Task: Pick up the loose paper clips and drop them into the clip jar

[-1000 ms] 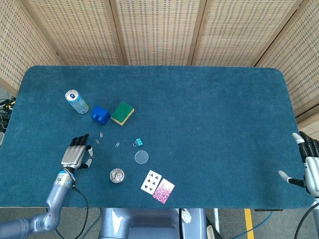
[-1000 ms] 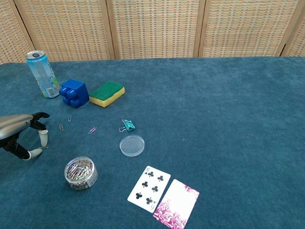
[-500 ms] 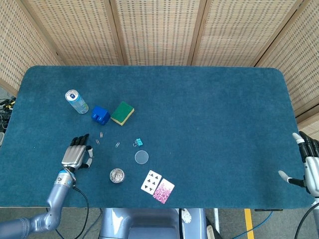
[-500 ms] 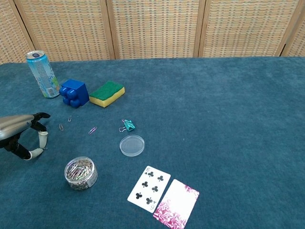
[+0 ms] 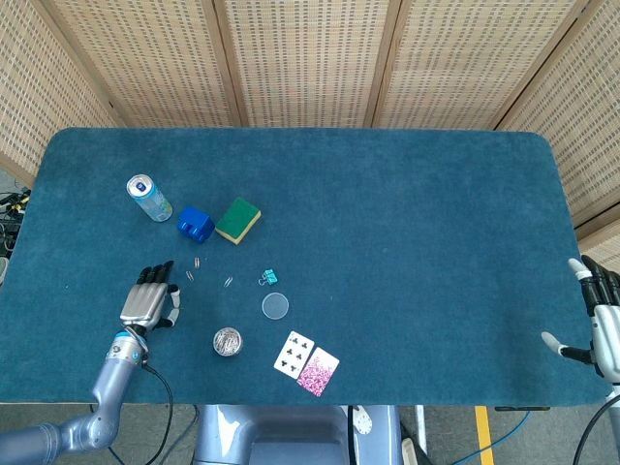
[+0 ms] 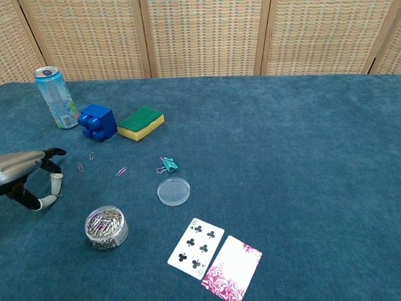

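The open clip jar (image 5: 227, 341) (image 6: 106, 227), filled with paper clips, stands near the front left of the table. Its clear lid (image 5: 275, 306) (image 6: 173, 190) lies flat to the right of it. Three loose paper clips (image 5: 198, 262) (image 5: 190, 275) (image 5: 228, 282) lie on the cloth behind the jar, also seen in the chest view (image 6: 92, 156) (image 6: 80, 167) (image 6: 121, 170). My left hand (image 5: 150, 298) (image 6: 28, 179) rests just left of the clips, fingers apart and thumb curved under, holding nothing. My right hand (image 5: 601, 325) hovers open at the far right edge.
A drink can (image 5: 148, 198), a blue block (image 5: 195, 224) and a green-and-yellow sponge (image 5: 237, 220) stand behind the clips. A teal binder clip (image 5: 268, 278) lies near the lid. Two playing cards (image 5: 306, 362) lie at the front edge.
The left hand's thumb and nearest finger have shifted very slightly; everything else stays where it was.
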`<state>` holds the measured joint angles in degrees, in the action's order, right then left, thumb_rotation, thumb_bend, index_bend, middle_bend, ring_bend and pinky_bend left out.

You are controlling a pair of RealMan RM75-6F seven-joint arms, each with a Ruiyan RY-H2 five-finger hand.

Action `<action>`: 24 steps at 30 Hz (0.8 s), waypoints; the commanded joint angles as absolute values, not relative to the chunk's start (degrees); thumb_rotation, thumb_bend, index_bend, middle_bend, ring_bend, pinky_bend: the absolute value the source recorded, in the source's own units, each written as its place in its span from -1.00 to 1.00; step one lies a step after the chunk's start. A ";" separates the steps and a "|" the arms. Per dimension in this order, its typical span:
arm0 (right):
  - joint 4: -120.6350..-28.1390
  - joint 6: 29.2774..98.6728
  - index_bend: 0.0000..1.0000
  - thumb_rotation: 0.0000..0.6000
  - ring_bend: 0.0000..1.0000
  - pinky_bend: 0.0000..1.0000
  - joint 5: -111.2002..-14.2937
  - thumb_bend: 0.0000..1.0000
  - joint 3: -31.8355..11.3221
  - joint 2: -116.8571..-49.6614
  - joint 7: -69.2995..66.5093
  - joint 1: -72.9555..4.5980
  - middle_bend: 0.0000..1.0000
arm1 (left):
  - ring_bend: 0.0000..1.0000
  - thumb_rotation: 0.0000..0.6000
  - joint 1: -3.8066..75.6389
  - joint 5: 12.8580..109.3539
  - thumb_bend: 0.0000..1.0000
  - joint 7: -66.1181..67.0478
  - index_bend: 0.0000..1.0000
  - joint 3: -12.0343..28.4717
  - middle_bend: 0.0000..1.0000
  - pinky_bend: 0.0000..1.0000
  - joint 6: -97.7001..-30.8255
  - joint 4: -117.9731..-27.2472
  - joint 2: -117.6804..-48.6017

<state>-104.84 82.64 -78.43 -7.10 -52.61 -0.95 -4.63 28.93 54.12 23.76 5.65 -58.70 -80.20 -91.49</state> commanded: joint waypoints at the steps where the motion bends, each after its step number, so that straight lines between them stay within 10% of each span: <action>1: -104.85 82.67 -1.00 1.00 -1.00 -1.00 -78.44 -1.00 -7.10 -52.61 -0.93 -4.62 -1.00 | -1.00 1.00 28.66 55.43 -0.14 23.29 0.28 5.78 -1.00 -1.00 -59.92 -81.31 -90.86; 12: -105.04 83.04 -1.00 1.00 -1.00 -1.00 -78.72 -1.00 -7.06 -52.44 -1.18 -4.44 -1.00 | -1.00 1.00 27.18 70.12 -0.12 22.72 0.31 2.65 -1.00 -1.00 -66.82 -99.30 -82.61; 24: -104.88 82.79 -1.00 1.00 -1.00 -1.00 -78.66 -1.00 -7.09 -52.16 -2.04 -4.46 -1.00 | -1.00 1.00 28.00 73.41 -0.12 20.38 0.31 -0.06 -1.00 -1.00 -62.95 -98.33 -85.66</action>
